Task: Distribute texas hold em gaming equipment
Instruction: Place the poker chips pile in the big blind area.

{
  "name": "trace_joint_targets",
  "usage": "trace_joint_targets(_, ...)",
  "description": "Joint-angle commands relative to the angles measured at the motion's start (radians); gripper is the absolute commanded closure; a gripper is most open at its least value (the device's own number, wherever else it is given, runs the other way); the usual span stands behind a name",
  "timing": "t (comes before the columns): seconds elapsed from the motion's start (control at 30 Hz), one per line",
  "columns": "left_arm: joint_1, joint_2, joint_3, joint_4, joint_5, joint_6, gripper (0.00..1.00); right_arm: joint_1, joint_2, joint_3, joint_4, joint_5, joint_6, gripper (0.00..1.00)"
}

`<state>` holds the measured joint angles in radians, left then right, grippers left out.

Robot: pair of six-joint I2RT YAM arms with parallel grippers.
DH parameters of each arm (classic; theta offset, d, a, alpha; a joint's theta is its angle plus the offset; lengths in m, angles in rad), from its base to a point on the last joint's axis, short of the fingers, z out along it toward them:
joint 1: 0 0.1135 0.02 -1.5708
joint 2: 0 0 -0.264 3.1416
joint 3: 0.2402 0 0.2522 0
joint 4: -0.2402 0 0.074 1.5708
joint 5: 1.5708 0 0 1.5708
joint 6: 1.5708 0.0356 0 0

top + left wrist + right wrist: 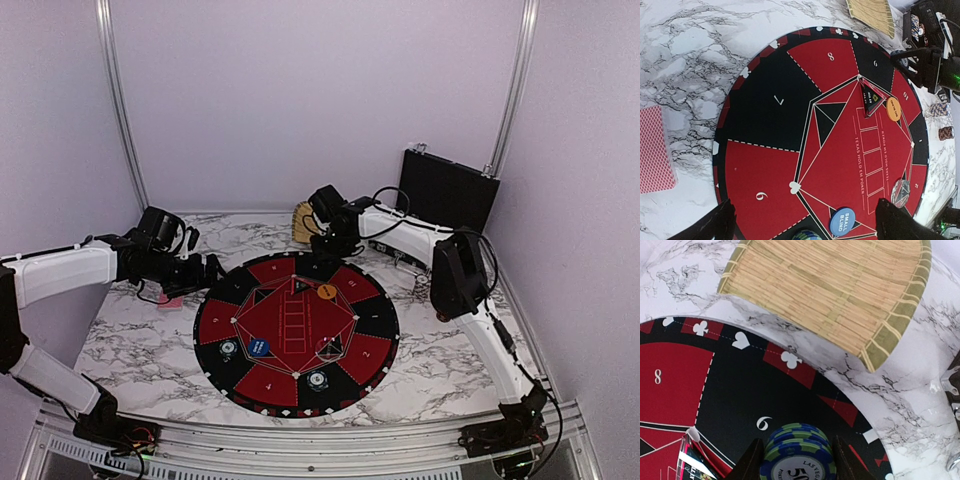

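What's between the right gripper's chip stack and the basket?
Nothing loose. In the right wrist view, between the chip stack and the basket lie only the mat, its black sector and rim, then bare marble table.

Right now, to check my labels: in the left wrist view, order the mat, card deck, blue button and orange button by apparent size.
1. Mat
2. Card deck, partly cut off by the frame
3. Blue button and orange button: much alike; blue sits nearer the camera, so unranked.
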<state>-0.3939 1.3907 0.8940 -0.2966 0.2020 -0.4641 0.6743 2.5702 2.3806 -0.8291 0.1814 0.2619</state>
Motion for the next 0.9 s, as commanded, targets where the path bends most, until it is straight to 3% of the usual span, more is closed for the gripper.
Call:
trace_joint_targets(0.0,0.005,-0.007,-0.006,0.007,0.012,0.010,0.01,-0.005,0.042,0.076,0.014,-0.012,-0.032,0.68)
trace_joint_targets(0.53,0.008,0.002,-0.012,0.019,0.020,0.008,0.01,-0.018,0.085,0.081,0.022,-0.014,-0.030,0.62)
trace_joint_targets(0.67,0.010,0.003,-0.013,0.020,0.021,0.008,0.01,-0.017,0.083,0.080,0.016,-0.016,-0.029,0.52)
trace_joint_targets(0.73,0.010,0.005,-0.015,0.022,0.024,0.008,0.01,-0.016,0.077,0.081,0.015,-0.018,-0.029,0.42)
trace_joint_targets(0.87,0.010,0.003,-0.014,0.023,0.024,0.008,0.01,-0.017,0.048,0.083,0.011,-0.020,-0.026,0.34)
